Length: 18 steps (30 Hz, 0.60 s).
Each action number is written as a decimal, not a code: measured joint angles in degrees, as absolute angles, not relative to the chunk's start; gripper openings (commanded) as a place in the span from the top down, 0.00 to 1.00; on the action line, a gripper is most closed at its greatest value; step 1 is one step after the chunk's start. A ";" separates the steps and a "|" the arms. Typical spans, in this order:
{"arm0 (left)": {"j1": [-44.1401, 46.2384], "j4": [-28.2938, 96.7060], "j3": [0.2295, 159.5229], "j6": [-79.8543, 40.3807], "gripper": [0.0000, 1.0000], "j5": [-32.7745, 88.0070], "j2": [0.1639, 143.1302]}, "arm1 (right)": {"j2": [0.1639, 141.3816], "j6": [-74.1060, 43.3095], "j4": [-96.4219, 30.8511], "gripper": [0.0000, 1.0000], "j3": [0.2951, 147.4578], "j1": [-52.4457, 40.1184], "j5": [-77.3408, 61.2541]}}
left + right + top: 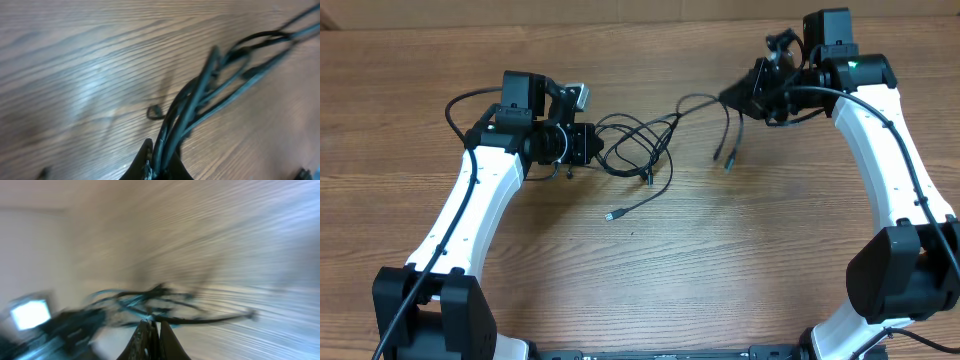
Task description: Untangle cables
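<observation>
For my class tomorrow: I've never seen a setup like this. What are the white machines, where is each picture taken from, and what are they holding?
These are two robot arms at a wooden table. One picture looks down from above; the other two come from cameras on each wrist. The left gripper is shut on a bunch of the thin black cables, seen close up from its wrist. The right gripper is shut on a cable strand too; its own view is blurred. Loose plug ends lie on the wood.

Lab bench (bare wood table [650, 290])
</observation>
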<state>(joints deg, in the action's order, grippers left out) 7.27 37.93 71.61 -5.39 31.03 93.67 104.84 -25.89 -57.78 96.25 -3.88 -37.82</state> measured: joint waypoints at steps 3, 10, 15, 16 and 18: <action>7.27 35.38 71.61 -3.07 0.96 34.63 93.67 | 104.84 -26.02 -62.92 0.96 96.27 -3.90 -25.98; 7.14 33.39 71.61 -1.30 0.96 38.63 93.67 | 104.84 -27.90 -68.73 0.96 96.18 -3.81 -5.91; 5.72 33.34 71.61 -1.23 0.96 41.21 93.67 | 104.84 -28.32 -68.71 0.96 95.53 -1.85 -2.20; 5.23 33.34 71.61 -1.26 0.96 41.85 93.67 | 104.84 -28.36 -68.71 0.96 95.39 -0.97 -1.96; 4.08 33.36 71.61 -1.28 0.96 42.26 93.67 | 104.84 -28.34 -68.71 0.96 95.22 1.69 -0.97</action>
